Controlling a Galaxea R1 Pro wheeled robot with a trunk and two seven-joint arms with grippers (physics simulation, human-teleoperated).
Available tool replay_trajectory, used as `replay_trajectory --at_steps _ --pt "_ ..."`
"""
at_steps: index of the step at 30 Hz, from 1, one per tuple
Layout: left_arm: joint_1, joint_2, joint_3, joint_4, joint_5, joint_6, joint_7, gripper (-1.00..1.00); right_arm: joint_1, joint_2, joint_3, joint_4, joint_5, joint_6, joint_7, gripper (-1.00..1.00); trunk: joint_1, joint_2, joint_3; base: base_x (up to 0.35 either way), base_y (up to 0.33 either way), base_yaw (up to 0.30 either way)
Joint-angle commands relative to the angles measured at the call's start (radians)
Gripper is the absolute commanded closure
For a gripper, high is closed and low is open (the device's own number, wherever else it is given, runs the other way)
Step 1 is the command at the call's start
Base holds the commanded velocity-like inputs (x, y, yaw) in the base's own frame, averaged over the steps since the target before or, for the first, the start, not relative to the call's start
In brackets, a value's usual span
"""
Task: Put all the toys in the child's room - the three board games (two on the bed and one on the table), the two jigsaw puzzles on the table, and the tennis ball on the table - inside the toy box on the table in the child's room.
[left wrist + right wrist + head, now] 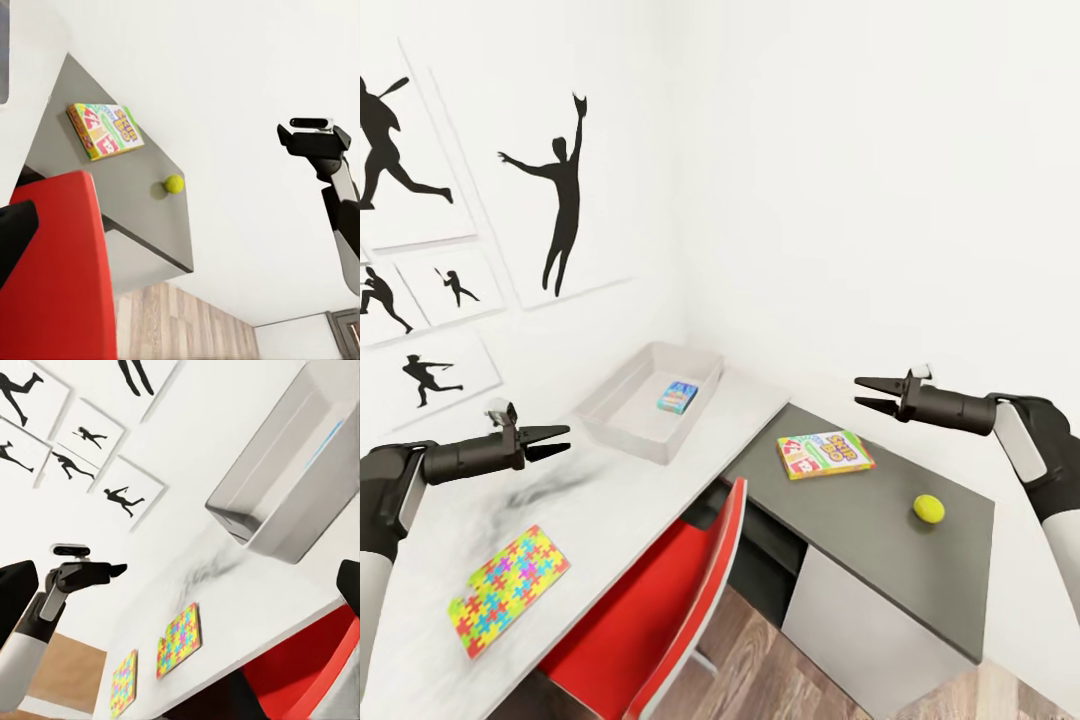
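The white counter (620,480) carries the toy box (622,412) with one board game (677,397) inside and a jigsaw puzzle (508,590). Another board game (824,454) and the tennis ball (929,508) lie on the grey unit (880,530). The left hand (557,441) and right hand (868,393) hover released, holding nothing.

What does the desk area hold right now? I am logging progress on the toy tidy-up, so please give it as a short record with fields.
toy box: shallow light-grey rectangular toy box on the white-grey table, near the wall
in box: one small blue printed board game
on table: two multicoloured jagged-edged jigsaw puzzles
on dark-grey side unit: bright straight-edged board game, yellow-green tennis ball
left gripper: open, empty, above the table
right gripper: open, empty, above the side unit
other: red chair tucked at the table
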Motion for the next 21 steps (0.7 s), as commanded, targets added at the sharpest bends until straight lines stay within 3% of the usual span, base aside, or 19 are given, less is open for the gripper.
replay_trajectory --at_steps 1,21 --pt "-0.001 0.001 0.000 0.000 0.000 0.011 -0.004 -1.00 0.002 0.000 -0.005 -0.004 0.003 0.003 0.004 -1.00 0.001 -0.002 -0.001 0.000 0.000 -0.205" --pt "-0.001 0.005 0.001 0.000 0.000 0.011 -0.005 -1.00 0.044 -0.001 -0.028 -0.021 0.003 0.003 0.005 -1.00 0.001 -0.002 0.028 -0.024 0.000 -0.205"
